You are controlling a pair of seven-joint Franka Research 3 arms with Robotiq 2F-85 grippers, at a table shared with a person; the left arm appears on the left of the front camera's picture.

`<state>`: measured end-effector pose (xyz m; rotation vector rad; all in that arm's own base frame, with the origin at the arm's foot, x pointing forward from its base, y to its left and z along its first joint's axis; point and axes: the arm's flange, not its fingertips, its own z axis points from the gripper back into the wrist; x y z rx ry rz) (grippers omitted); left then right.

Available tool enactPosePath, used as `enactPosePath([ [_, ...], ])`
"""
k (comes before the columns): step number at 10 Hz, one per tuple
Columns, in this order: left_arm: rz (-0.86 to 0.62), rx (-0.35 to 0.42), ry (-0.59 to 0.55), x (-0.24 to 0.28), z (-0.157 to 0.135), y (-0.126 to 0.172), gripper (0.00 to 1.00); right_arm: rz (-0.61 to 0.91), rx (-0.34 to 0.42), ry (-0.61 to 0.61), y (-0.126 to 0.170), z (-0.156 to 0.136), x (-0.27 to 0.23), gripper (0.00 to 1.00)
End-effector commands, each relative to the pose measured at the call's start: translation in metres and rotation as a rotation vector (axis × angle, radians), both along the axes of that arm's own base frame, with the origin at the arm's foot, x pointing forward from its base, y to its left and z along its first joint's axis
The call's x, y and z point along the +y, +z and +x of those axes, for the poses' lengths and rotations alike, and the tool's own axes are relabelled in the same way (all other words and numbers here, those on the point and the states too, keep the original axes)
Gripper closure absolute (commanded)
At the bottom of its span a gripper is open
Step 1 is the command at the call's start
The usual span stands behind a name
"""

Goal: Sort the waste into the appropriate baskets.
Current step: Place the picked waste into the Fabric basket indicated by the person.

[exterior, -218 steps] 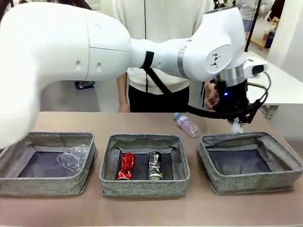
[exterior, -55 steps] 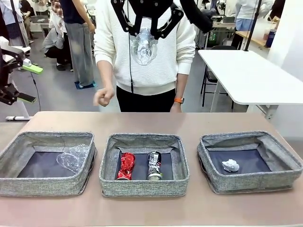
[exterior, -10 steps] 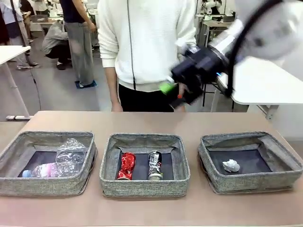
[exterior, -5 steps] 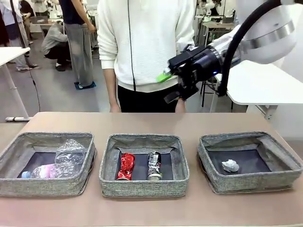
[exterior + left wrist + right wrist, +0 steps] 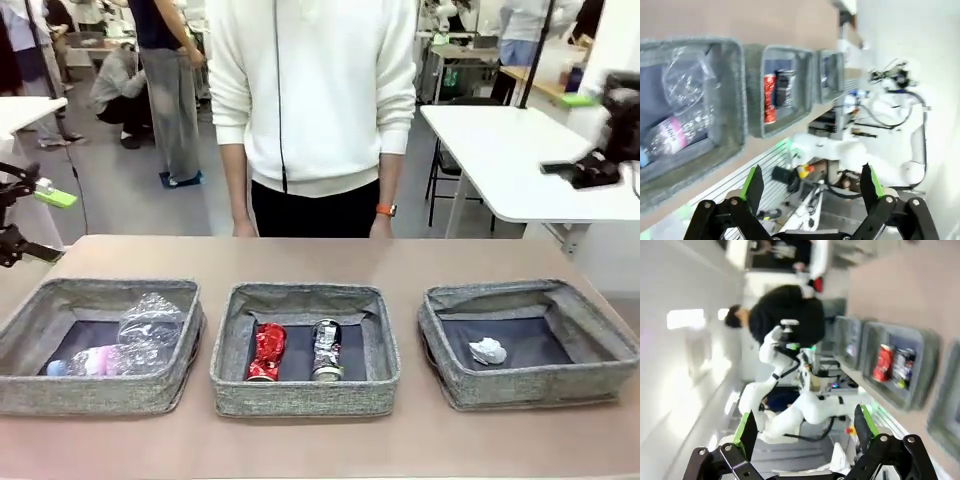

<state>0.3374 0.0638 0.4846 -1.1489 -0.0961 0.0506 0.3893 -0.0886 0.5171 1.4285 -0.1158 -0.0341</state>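
**Sitting in their baskets, all five pieces of waste lie clear of both grippers**

Lining the near edge of the table (image 5: 430, 262), three grey baskets stand in a row. The left basket (image 5: 30, 385) holds the clear plastic container (image 5: 150, 318) with the blue-capped bottle (image 5: 95, 360) lying beside it, toward the basket's near wall. The middle basket (image 5: 300, 395) holds the red can (image 5: 267, 351) and the black-and-silver can (image 5: 326, 349) side by side, just apart. The right basket (image 5: 530, 385) holds the white paper ball (image 5: 488, 350) near the middle of its floor.

The left gripper (image 5: 22, 222) hangs off the table's far left corner, beyond the edge, its green-padded fingers spread wide with nothing between them; the left wrist view (image 5: 812, 186) shows the same wide gap, with the baskets well beyond the fingertips. The right gripper (image 5: 592, 135) is raised past the table's right edge, well above and apart from the right basket; the right wrist view (image 5: 805, 427) shows its fingers likewise wide apart and holding nothing, the red can (image 5: 883, 363) far off.

A person (image 5: 315, 100) in a white jumper stands at the table's far edge.
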Motion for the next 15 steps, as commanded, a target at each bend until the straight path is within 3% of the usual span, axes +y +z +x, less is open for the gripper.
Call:
enactPosePath([
  [1,-0.178,-0.068,0.055,0.016,-0.002,0.002,0.0,-0.147,0.113,0.071,-0.017,-0.028,-0.008,0.0],
  [2,-0.244,-0.071,0.075,0.021,-0.005,0.003,0.0,-0.139,0.066,0.112,-0.021,-0.041,-0.006,0.0],
  [3,-0.306,-0.054,0.097,0.028,-0.006,0.006,0.0,-0.172,0.065,0.077,-0.03,-0.043,0.001,0.0],
  [4,-0.24,-0.035,0.119,0.034,-0.005,0.004,0.0,-0.141,0.03,0.027,-0.032,-0.035,0.014,0.0],
  [5,-0.234,-0.043,0.095,0.029,-0.005,0.008,0.0,-0.134,0.105,0.066,-0.03,-0.039,-0.02,0.0],
  [15,-0.234,-0.043,0.095,0.029,-0.005,0.008,0.0,-0.134,0.105,0.066,-0.03,-0.039,-0.02,0.0],
])
